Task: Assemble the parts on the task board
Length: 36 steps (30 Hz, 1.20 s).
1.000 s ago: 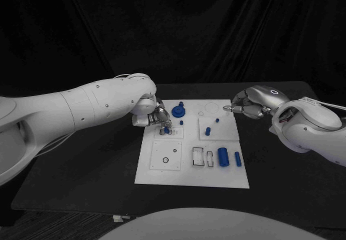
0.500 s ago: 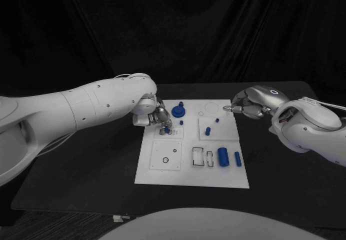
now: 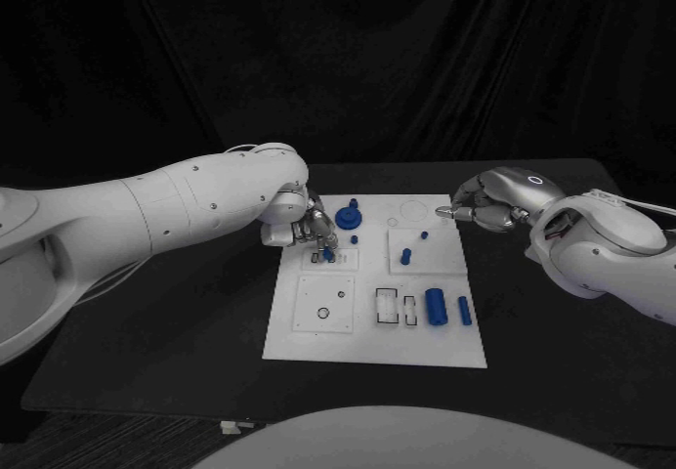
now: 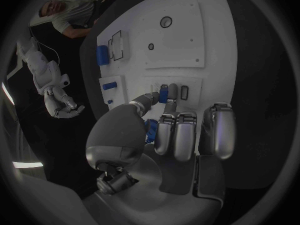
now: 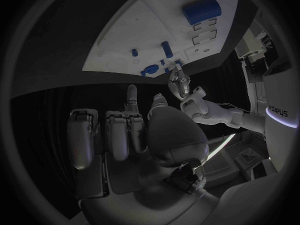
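Head view shows little has moved: my left hand (image 3: 306,227) still pinches the small blue peg (image 3: 327,254) at the task board's (image 3: 378,352) ten o'clock corner, so it isn't seated yet, while my right hand (image 3: 479,210) stays curled shut, empty.

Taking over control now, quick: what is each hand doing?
Left hand: pinching a small blue peg at the task board.
Right hand: fingers curled in, holding nothing, beside the board's far right corner.

Task board (image 3: 378,332) mid-table, left hand (image 3: 303,230) over it, right hand (image 3: 479,210) beside
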### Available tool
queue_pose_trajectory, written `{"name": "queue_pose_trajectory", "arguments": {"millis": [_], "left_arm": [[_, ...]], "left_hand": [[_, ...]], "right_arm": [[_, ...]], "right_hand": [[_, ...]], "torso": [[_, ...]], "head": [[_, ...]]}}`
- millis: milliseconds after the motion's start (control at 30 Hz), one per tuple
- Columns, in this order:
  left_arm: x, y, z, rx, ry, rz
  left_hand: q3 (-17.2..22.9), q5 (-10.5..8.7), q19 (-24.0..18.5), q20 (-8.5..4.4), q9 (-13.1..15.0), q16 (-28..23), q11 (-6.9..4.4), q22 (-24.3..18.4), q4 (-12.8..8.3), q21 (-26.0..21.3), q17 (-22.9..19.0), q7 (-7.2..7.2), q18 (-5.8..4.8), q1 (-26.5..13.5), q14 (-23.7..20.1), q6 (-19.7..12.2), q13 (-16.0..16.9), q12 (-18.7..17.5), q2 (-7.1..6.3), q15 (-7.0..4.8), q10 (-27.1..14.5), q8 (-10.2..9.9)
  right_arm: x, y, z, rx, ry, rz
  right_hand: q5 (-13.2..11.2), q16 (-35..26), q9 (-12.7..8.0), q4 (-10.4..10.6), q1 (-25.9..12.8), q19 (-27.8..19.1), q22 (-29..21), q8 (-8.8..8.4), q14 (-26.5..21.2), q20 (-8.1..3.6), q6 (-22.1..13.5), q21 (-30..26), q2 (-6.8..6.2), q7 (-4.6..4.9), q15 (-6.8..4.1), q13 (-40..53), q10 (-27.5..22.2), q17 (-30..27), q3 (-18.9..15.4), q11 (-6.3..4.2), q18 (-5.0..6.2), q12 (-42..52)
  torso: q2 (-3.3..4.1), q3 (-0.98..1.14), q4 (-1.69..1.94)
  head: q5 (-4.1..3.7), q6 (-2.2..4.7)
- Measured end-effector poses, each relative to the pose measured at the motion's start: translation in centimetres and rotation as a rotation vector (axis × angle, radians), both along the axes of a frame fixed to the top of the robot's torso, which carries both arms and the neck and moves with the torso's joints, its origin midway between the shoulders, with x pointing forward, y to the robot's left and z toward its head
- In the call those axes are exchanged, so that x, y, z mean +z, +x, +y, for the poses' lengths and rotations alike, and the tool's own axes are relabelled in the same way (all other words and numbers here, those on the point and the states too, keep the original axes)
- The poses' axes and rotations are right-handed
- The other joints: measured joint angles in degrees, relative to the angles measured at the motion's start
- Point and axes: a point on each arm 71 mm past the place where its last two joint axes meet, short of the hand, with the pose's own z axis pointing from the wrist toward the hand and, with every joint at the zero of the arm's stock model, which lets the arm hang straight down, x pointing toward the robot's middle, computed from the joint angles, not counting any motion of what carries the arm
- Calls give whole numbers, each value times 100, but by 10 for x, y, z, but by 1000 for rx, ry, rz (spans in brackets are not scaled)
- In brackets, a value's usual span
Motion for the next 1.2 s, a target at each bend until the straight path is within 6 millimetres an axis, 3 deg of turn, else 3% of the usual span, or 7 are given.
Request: {"name": "queue_pose_trajectory", "arguments": {"millis": [1200], "left_arm": [[-1, -1, 0, -8, -2, 5]], "left_hand": [[14, -16, 0, 0, 13, -30, 0, 0, 17, -22, -2, 9, 0, -4, 0, 13, 0, 0, 40, 0, 0, -5]], "right_arm": [[-2, 0, 0, -3, -2, 5]], "right_hand": [[4, 0, 3, 0, -1, 0, -2, 0, 0, 0, 0, 0, 0, 0, 0, 0, 0, 0, 0, 0, 1, 0]], "torso": [[-2, 1, -1]], "head": [[13, 0]]}}
